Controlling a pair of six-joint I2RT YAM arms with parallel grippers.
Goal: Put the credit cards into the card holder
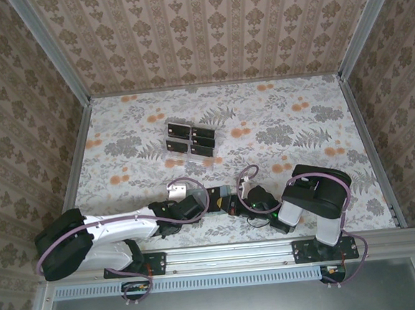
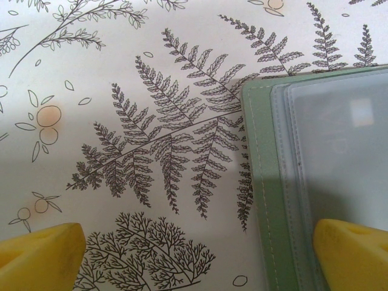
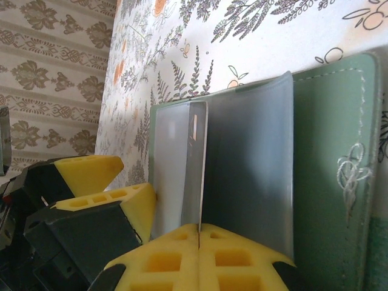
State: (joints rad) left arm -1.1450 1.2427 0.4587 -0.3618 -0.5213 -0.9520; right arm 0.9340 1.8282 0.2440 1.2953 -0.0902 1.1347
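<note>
Since the card (image 3: pixel 198 163) looks thin, stiff and slick, an edge hold suits | right claw (image 3: pixel 199 230) pinching it at card holder (image 3: pixel 333 182) | left claw (image 2: pixel 194 260) spread.

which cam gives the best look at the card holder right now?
Right wrist: the open card holder seen close up, with green cover, stitching and clear sleeves visible. Left wrist shows one corner with sleeve edges. Top external: small, mostly hidden.
</note>
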